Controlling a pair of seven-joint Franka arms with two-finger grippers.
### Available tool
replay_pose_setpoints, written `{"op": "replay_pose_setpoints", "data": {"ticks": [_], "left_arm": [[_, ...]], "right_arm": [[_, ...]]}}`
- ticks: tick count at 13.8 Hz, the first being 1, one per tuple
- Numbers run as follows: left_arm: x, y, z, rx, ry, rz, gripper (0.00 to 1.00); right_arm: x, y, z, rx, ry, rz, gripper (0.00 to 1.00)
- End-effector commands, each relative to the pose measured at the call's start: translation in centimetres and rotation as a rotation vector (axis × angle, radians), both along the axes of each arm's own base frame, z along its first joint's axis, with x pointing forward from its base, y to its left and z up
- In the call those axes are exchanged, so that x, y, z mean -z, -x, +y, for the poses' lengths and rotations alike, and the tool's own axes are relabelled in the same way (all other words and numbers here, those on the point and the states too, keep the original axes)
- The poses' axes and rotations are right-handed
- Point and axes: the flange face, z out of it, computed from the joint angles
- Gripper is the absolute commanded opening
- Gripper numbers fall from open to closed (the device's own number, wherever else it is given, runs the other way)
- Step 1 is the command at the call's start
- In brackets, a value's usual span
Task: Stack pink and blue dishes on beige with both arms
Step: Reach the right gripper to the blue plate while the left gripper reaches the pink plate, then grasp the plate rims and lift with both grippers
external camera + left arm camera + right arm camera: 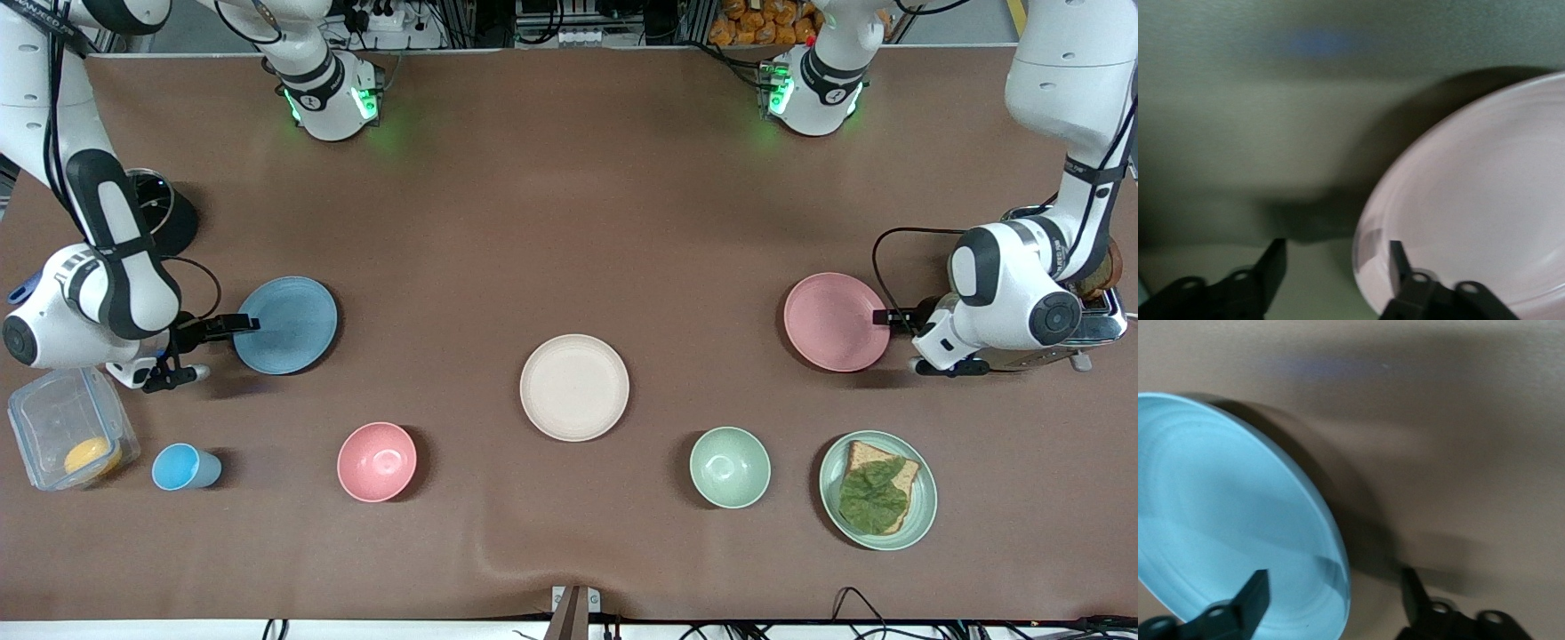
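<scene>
The light blue plate [286, 324] lies flat toward the right arm's end of the table. My right gripper [213, 348] stands open at its rim, one finger over the plate and the other outside it. In the right wrist view the blue plate [1225, 520] has its rim between the spread fingers of the right gripper [1335, 590]. The pale pink plate [836, 322] lies toward the left arm's end. My left gripper [902, 340] is open astride its rim, as the left wrist view shows for the pink plate [1471, 200] and the left gripper [1336, 263]. The beige plate [574, 388] sits bare mid-table.
Nearer the front camera stand a blue cup [182, 468], a pink bowl [377, 461], a green bowl [730, 467] and a green plate [925, 516] with toast and a leaf. A clear plastic box [67, 440] sits by the right gripper. A toaster [1098, 311] stands beside the left arm.
</scene>
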Motion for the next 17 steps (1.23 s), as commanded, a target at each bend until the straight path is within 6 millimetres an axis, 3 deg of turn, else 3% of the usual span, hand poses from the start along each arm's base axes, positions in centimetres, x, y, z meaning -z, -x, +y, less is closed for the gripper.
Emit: {"op": "replay_pose_setpoints", "data": {"ticks": [1,2,3,4,8,13,17], "left_arm": [[0.1,-0.3,-0.1,0.002,0.019,-0.009,0.34],[0.2,-0.4,-0.1,0.001,0.018,-0.008,0.19],[0.2,-0.4,-0.4,0.008,0.019,-0.009,0.03],[-0.1,-0.6,-0.7,0.017,0.020,-0.012,0.00],[-2.2,-1.7,-1.7,0.033,0.036,-0.013,0.00],[-9.6,-5.6,-3.1,0.057,0.072,0.033,0.00],[-15.4,-7.4,-3.9,0.062,0.106,0.027,0.00]], "right_arm": [[0.3,-0.2,0.2,-0.015,-0.032,-0.003,0.09],[0.3,-0.2,0.3,-0.018,-0.036,0.004,0.00],[0.0,-0.5,0.4,-0.023,-0.035,0.001,0.00],[-0.2,-0.8,0.8,-0.030,-0.034,-0.003,0.00],[-2.3,-2.2,0.8,-0.030,-0.046,0.010,0.00],[-5.3,-3.7,1.1,-0.054,-0.073,0.035,0.00],[-6.9,-4.4,1.4,-0.066,-0.084,0.046,0.00]]}}
